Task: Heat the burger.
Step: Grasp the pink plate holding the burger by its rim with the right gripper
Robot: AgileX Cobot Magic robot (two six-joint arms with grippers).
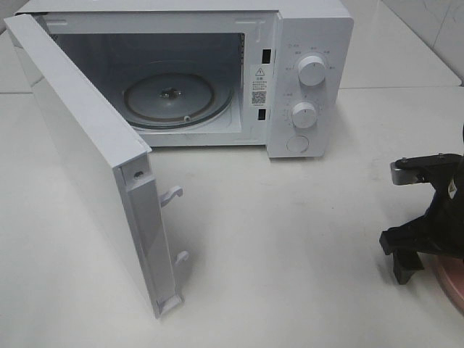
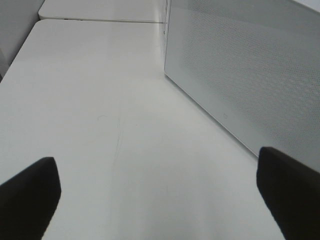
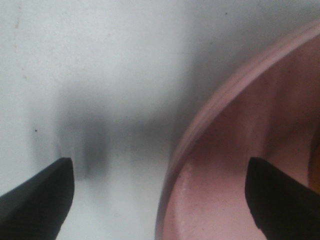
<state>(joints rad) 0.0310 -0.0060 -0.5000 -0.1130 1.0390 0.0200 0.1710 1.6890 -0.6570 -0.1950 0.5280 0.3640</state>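
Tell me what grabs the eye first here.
The white microwave at the back of the table, its door swung wide toward the front left, showing a bare glass turntable. At the right edge, the right claw stands open astride the rim of a pink plate.

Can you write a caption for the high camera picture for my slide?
White microwave, door wide open, while the open right gripper hovers over a pink plate.
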